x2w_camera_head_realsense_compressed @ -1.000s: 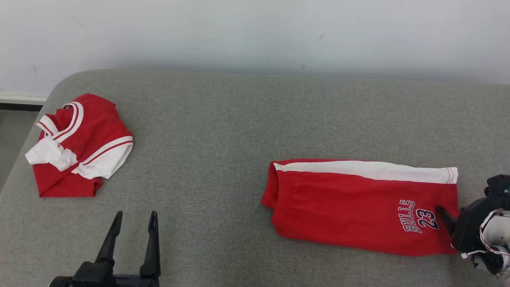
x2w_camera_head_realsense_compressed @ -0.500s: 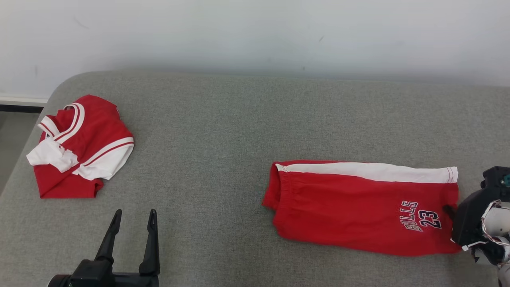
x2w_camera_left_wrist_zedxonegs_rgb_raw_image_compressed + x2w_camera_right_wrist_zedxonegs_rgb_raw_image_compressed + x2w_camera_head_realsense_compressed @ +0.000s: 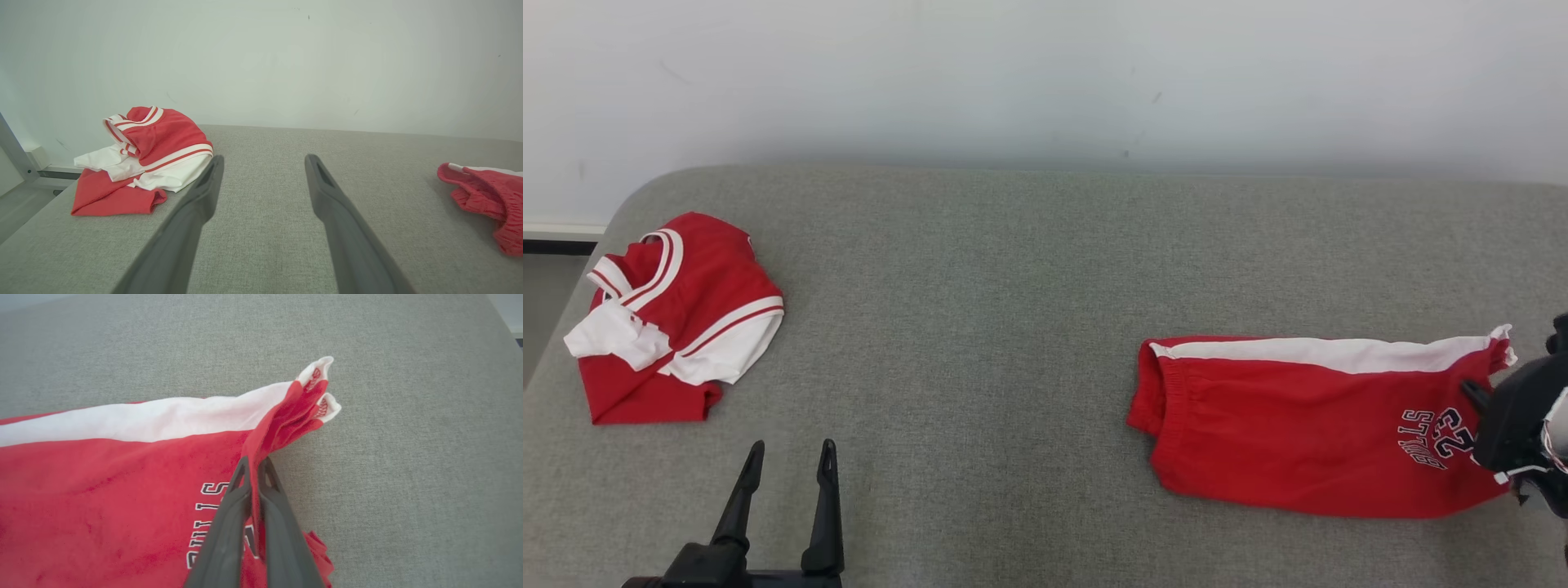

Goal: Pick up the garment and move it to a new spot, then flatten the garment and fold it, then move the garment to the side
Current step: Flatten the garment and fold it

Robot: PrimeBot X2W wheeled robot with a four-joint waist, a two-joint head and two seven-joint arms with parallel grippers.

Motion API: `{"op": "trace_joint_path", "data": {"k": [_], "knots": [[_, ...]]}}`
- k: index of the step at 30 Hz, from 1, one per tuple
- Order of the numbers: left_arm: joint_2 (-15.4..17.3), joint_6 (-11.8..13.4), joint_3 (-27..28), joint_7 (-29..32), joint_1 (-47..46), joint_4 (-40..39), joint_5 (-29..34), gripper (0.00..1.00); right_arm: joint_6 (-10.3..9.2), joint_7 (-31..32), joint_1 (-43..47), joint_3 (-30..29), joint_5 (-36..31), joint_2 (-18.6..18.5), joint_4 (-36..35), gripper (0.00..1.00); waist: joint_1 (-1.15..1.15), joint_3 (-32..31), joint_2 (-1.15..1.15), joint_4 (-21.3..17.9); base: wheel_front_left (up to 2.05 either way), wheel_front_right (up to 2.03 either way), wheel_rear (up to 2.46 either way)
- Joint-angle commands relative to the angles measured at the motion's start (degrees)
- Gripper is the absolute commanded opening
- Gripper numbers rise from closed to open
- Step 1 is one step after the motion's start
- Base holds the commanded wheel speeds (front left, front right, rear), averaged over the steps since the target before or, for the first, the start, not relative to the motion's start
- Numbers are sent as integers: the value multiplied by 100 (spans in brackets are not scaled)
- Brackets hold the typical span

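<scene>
The garment [image 3: 1298, 425] is a pair of red shorts with a white side stripe and "BULLS 23" lettering. It lies folded lengthwise on the grey cushioned surface [image 3: 1013, 310], at the right. My right gripper [image 3: 1470, 390] is shut on the leg-hem end, which is bunched and lifted into a peak. In the right wrist view, the red fabric [image 3: 102, 490] is pinched between the closed fingers of that gripper [image 3: 253, 463]. My left gripper [image 3: 788, 453] hovers open at the lower left, holding nothing. In the left wrist view this gripper [image 3: 263, 161] is spread wide, and the shorts' waistband [image 3: 486, 192] lies far right.
A crumpled red and white jersey [image 3: 678, 318] lies near the surface's left edge, also seen as the jersey [image 3: 159, 139] ahead-left of the left fingers. A pale wall [image 3: 1045, 73] runs behind. The surface drops off to floor [image 3: 543, 302] at the far left.
The right gripper closed on the shorts' hem end and pulled the shorts to the right, bunching that end. The head camera shifted slightly. The left gripper stayed open.
</scene>
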Motion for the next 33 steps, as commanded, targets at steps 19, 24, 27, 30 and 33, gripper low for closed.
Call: {"op": "trace_joint_path", "data": {"k": [19,24,27,30,33], "knots": [[-30,-7,-137,-19,-6,66,-3,100,-11,1376,358,95,642,1491,-2300,0,0,-90,0,-14,0,0,0],[-37,-13,-232,-19,-65,104,-15,100,-11,1521,332,179,561,1856,-2315,0,0,-53,0,122,0,0,0],[-37,-17,-281,-19,-119,142,-51,100,-11,1519,269,226,495,2045,-2235,0,0,-8,0,191,0,0,0],[-39,-19,-314,-19,-166,173,-67,100,-10,1474,214,302,414,2222,-2101,0,0,35,0,248,0,0,0],[-40,-20,-342,-19,-211,197,-88,100,-10,1330,135,337,306,2387,-1913,0,0,73,0,293,0,0,0]]}}
